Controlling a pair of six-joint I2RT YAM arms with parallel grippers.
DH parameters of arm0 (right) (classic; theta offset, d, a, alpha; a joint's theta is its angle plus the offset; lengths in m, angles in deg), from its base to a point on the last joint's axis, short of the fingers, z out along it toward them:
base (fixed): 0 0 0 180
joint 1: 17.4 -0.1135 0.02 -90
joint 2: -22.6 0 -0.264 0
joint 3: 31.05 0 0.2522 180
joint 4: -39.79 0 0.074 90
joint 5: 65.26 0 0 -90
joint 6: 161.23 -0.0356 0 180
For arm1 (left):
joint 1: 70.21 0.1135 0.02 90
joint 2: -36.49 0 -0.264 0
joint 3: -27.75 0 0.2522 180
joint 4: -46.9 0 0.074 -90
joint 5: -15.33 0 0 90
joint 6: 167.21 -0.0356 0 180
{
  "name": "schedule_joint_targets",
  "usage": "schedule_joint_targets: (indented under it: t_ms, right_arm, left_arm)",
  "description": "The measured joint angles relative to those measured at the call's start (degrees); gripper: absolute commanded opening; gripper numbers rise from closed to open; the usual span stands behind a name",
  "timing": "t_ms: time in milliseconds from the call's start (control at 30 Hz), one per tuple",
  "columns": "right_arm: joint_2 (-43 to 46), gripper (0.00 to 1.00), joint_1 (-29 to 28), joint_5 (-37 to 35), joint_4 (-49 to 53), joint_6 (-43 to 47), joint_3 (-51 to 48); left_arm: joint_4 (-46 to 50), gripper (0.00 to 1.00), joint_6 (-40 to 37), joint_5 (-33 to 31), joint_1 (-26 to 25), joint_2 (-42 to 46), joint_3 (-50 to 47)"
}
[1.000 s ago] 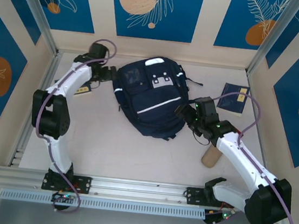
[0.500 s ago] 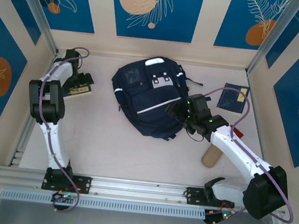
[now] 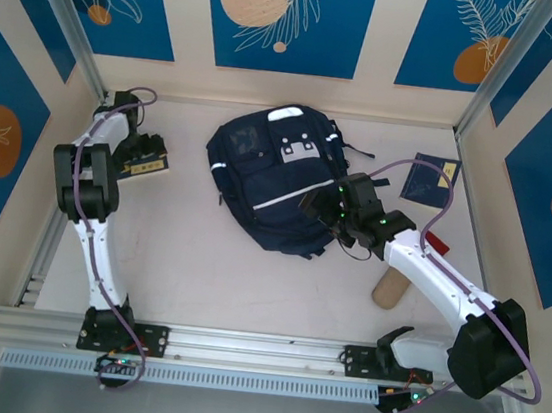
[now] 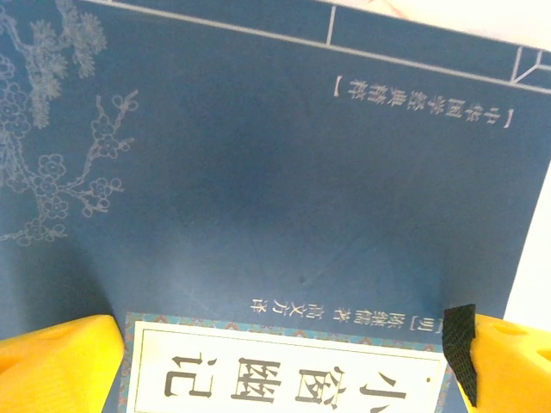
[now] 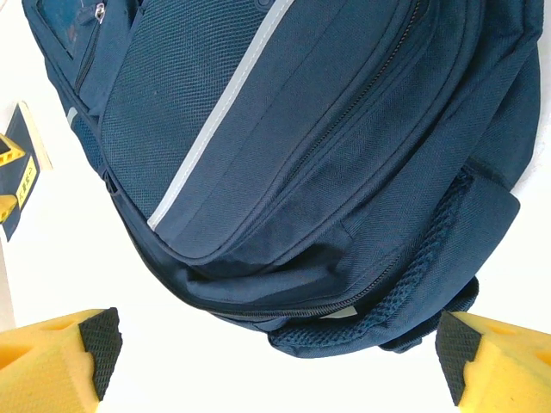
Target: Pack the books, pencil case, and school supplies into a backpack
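Top external: left arm stretched out, left gripper (image 3: 149, 160) spread above a book (image 4: 275, 198) at the table's (image 3: 226, 281) far-left corner; right gripper (image 3: 318, 210) agape at the backpack (image 3: 261, 164).

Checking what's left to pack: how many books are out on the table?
2. One book lies left of the backpack; the other lies to its right, near the wall. More could be hidden inside the backpack.

The backpack (image 5: 327, 146) is coarse woven cloth, matt, with a smoother pale stripe (image 5: 217, 117). The book (image 4: 258, 198) has a matt paper cover, and the tabletop (image 3: 217, 280) looks smooth.
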Motion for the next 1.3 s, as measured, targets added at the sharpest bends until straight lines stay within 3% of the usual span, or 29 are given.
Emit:
schedule_joint_targets:
  t_ms: [300,533,833,1067,1167,1300]
  right_arm:
    - [0.9,0.95,-0.8,0.0,0.0,-0.9,0.0]
    - [3.1,0.95,-1.7,-0.4,0.2,-1.8,0.0]
    - [5.7,0.95,-2.5,-0.6,0.2,-2.4,-1.0]
    - [5.7,0.94,-3.0,0.8,0.0,-2.4,-3.7]
    - [5.8,0.92,-3.2,1.4,0.1,-2.2,-4.6]
    - [6.0,0.93,-3.9,2.4,0.2,-2.1,-5.4]
  left_arm:
    - [-4.2,0.94,1.4,2.8,-1.0,7.3,-11.6]
    - [-7.5,0.91,4.6,4.2,-4.4,13.8,-21.6]
    - [-13.7,0.91,12.4,6.2,-12.9,26.8,-39.5]
    - [-18.2,0.93,20.8,6.2,-23.9,38.9,-53.5]
    - [-17.4,0.93,24.4,6.9,-28.8,44.8,-58.2]
    - [-11.5,0.95,24.9,9.8,-30.9,50.1,-59.4]
